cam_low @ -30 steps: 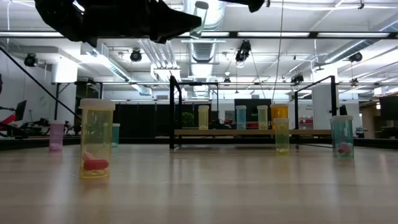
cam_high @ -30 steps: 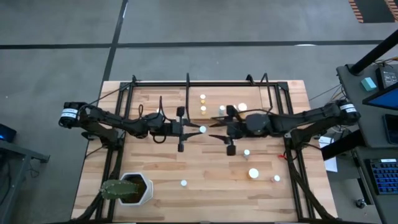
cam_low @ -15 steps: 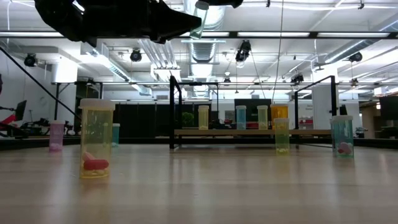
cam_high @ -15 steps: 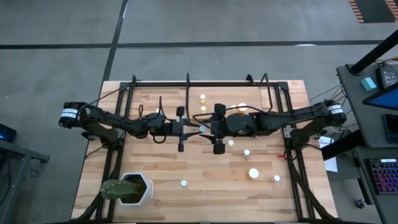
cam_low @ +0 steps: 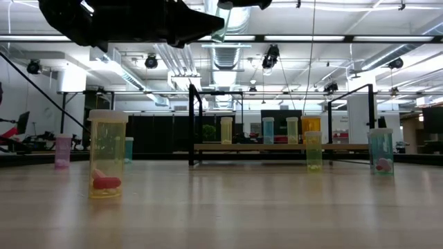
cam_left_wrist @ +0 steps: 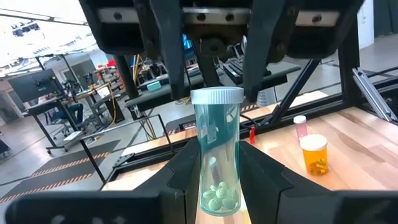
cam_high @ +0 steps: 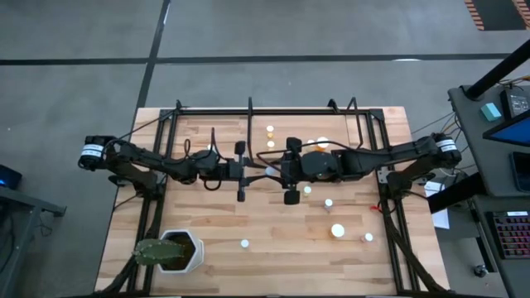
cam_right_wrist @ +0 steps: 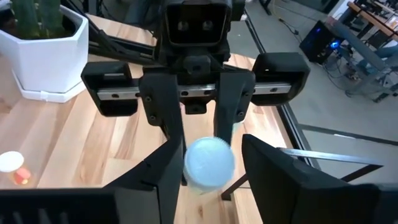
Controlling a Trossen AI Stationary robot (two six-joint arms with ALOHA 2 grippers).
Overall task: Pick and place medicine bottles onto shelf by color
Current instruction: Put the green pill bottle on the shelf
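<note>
The teal-green medicine bottle (cam_left_wrist: 216, 152) is held above mid-table, pinched at its base between the left gripper (cam_left_wrist: 214, 177) fingers, long axis upright, the right gripper's spread fingers set around the white cap (cam_right_wrist: 209, 160), not visibly clamped.

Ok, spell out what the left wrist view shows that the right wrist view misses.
Left wrist only: the green pills inside the teal bottle, plus an orange bottle and a pink bottle on the table beyond. Right wrist only: the white plant pot and a small white-capped bottle. Both: the teal bottle held in the left gripper, with the right gripper at its white cap.
</note>
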